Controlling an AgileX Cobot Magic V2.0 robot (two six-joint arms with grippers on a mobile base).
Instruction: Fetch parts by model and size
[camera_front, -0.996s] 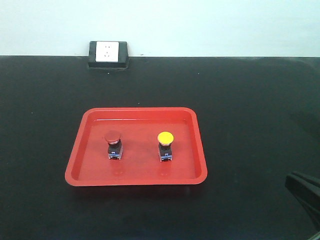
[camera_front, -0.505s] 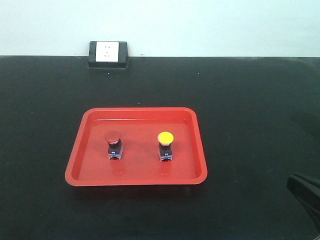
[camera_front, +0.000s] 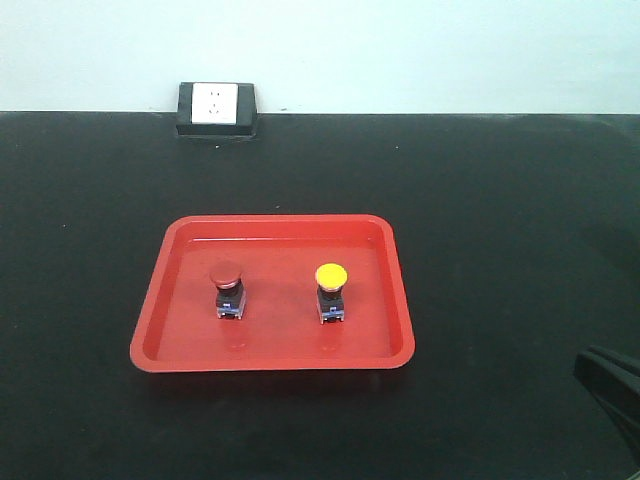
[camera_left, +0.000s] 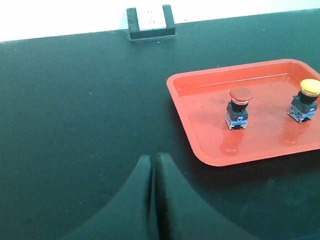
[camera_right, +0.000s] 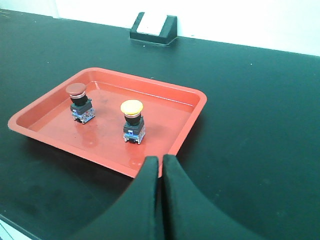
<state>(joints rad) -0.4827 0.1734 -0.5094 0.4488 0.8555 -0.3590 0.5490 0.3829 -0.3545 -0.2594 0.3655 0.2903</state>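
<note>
A red tray (camera_front: 275, 360) sits on the black table (camera_front: 500, 220), and both switches stand upright inside it, apart from each other. The red switch (camera_front: 227, 288) is in the tray's left half as the front camera sees it, the yellow switch (camera_front: 331, 292) in the right half, both roughly midway between the far and near rims. Each shows a black body under its cap and a blue-grey base resting on the tray floor.

The left gripper (camera_left: 154, 172) hangs over bare table to the left of the tray, its two black fingers pressed together with only a thin seam between them and nothing held. The right gripper (camera_right: 161, 172) is closed the same way, empty, its tips just at the tray's near rim in the wrist view, nearest the yellow switch. In the front view only a dark edge of what is probably the right arm (camera_front: 610, 385) shows at the lower right corner.

A socket block (camera_front: 216, 109) with a white face sits at the table's far edge against the pale wall (camera_front: 420, 50)
</note>
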